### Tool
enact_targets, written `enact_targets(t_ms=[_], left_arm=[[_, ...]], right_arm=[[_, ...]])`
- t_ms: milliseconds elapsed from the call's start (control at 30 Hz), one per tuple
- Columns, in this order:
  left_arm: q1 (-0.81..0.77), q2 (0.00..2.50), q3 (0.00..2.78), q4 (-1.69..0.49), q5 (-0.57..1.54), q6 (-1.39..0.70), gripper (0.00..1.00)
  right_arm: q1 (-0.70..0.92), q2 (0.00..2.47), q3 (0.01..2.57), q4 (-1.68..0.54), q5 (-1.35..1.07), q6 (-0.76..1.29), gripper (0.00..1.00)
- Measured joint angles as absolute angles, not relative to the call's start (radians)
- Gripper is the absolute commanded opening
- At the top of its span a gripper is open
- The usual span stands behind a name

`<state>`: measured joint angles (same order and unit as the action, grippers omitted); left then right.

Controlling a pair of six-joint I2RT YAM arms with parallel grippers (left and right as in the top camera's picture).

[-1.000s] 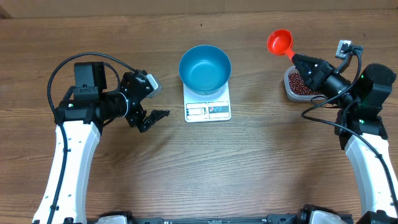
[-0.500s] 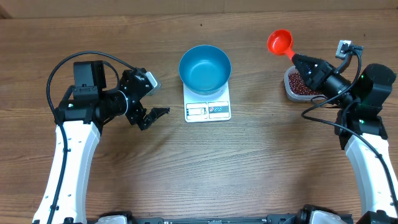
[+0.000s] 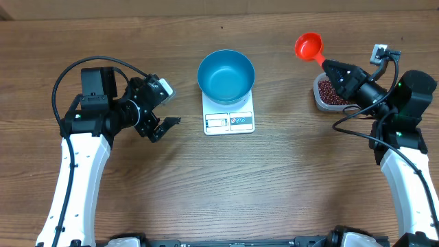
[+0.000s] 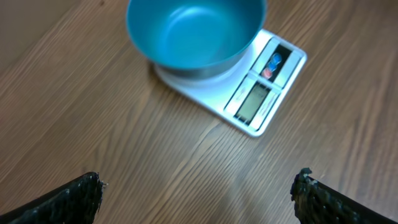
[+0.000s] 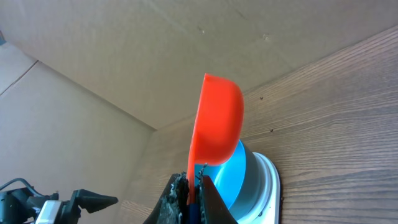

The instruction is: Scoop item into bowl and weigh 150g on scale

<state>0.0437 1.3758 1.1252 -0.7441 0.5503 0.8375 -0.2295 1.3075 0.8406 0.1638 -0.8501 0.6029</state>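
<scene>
The blue bowl [image 3: 226, 75] stands empty on the white scale [image 3: 230, 122] at the table's middle. To its left my left gripper [image 3: 170, 106] hangs open over bare wood, nothing between its fingers. The left wrist view shows the bowl [image 4: 196, 31] and scale [image 4: 261, 93] ahead of the spread fingertips [image 4: 81, 196]. My right gripper [image 3: 328, 66] is shut on the handle of an orange-red scoop [image 3: 309, 46], held above the table right of the bowl. The right wrist view shows the scoop [image 5: 217, 121] with the bowl [image 5: 233, 177] behind it. Dark red beans [image 3: 332, 95] lie under the right gripper.
A clear plastic tub [image 3: 319, 96] holds the beans at the right, partly hidden by the right arm. A brown cardboard wall [image 5: 124, 56] runs along the table's back edge. The right arm's cable [image 3: 357, 123] loops over the table.
My left gripper has drawn back slightly to the left, away from the scale, still open. The right gripper and scoop have not moved.
</scene>
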Motion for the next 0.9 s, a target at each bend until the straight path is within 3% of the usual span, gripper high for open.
enact_targets(t_ms=[633,767,900], left_arm=[[0.044,1.376,1.124,-0.724,0.419,0.838,0.99],[0.044,1.376,1.122,-0.627,0.514,0.838,1.0],[0.044,1.376,1.121,-0.559,0.752,0.838,1.0]], right_arm=[[-0.229,1.308,0.841,0.164,-0.853,0.603,0.04],[-0.229,1.308,0.841,0.165,-0.859,0.603,0.04],[-0.229,1.308,0.841,0.164,-0.86,0.603,0.04]])
